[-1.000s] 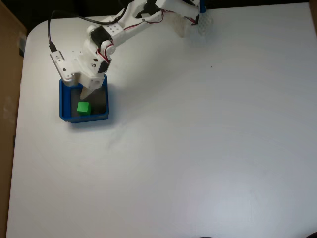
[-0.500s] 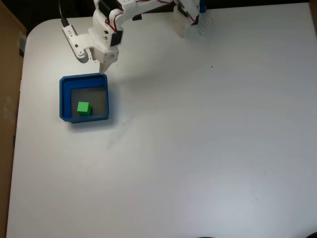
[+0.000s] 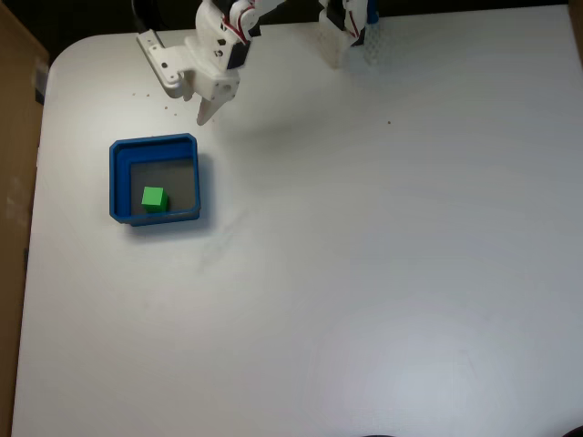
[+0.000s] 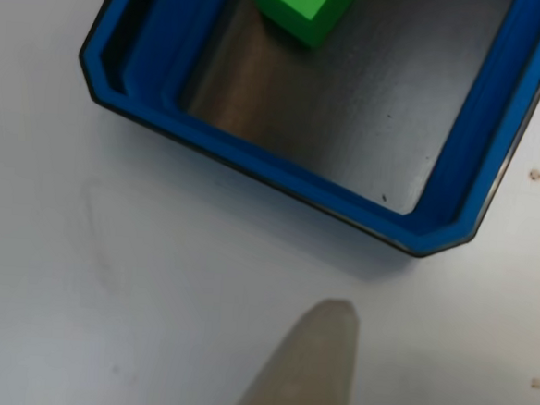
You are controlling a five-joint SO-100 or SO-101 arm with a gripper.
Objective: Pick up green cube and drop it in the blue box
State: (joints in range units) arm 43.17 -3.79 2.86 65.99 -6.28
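Cube (image 3: 154,198), green, lies in blue box (image 3: 117,182), cropped in the other view; pincer (image 3: 206,115) state indiscernible.

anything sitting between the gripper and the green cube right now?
In the fixed view, between the gripper and the green cube lie bare white table, then the blue box's near wall and grey floor. Nothing loose.

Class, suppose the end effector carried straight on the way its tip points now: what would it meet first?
Probably the bare white table short of the blue box; the end effector tip points down toward it, though depth is unclear.
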